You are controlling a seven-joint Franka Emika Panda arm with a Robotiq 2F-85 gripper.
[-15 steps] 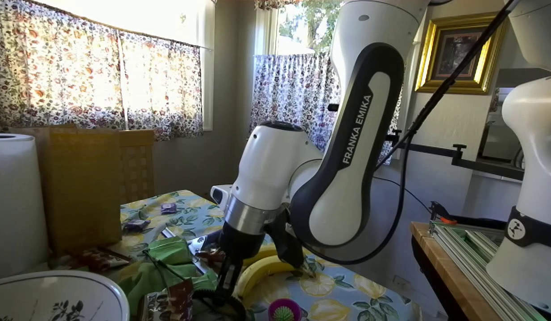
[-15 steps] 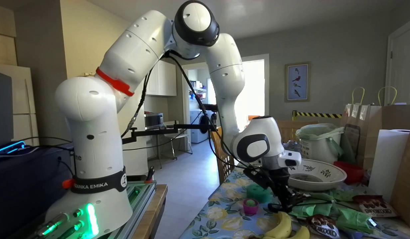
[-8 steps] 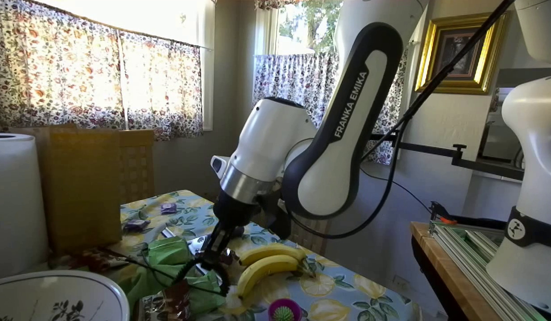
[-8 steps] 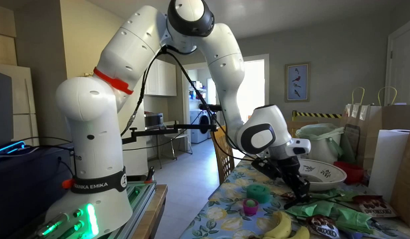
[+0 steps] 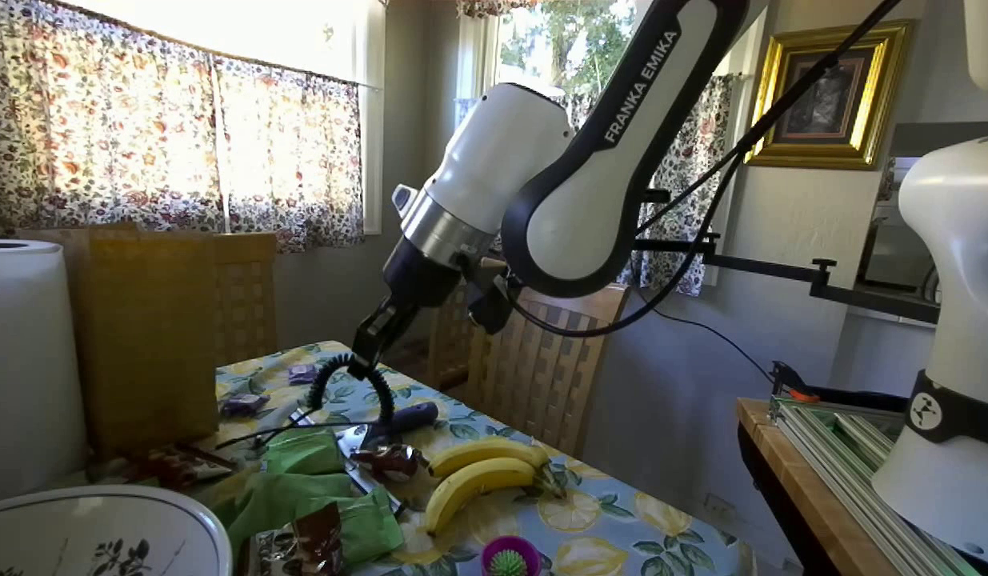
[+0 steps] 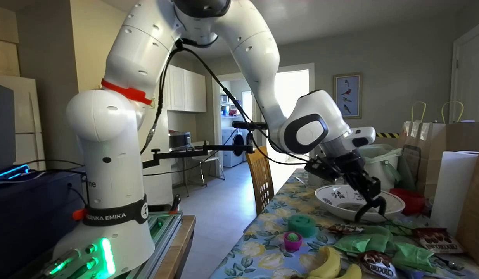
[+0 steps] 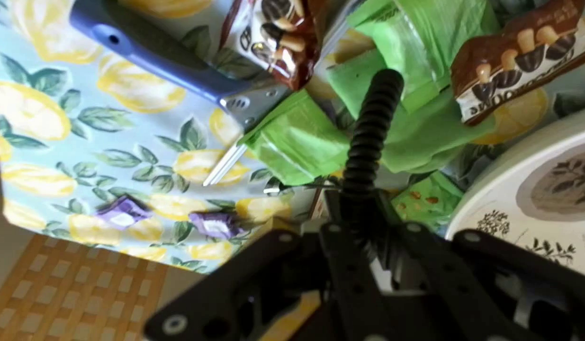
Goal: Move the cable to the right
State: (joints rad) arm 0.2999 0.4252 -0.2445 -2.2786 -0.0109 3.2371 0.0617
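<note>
My gripper (image 5: 364,362) is shut on a black coiled cable (image 5: 384,398) and holds it above the table; the gripper (image 6: 373,193) and cable (image 6: 364,212) also show in the other exterior frame. The coil hangs in an arch from the fingertips. Its thinner black cord trails off past the green packets (image 5: 302,456); I cannot tell where it touches down. In the wrist view the coil (image 7: 373,128) sticks out from between the closed fingertips (image 7: 363,208). No pale grey-white cord shows.
Two bananas (image 5: 482,480), a pink cup (image 5: 510,554) and a blue-handled tool (image 7: 169,66) lie on the lemon tablecloth. A large white bowl (image 6: 396,209) stands beside the packets. A paper towel roll (image 5: 30,360) stands behind it. A green round thing (image 6: 302,226) sits near the cup.
My gripper has risen and moved outward from the robot's base, lifting the coiled cable off the packets. The bananas, cup and bowl have not moved.
</note>
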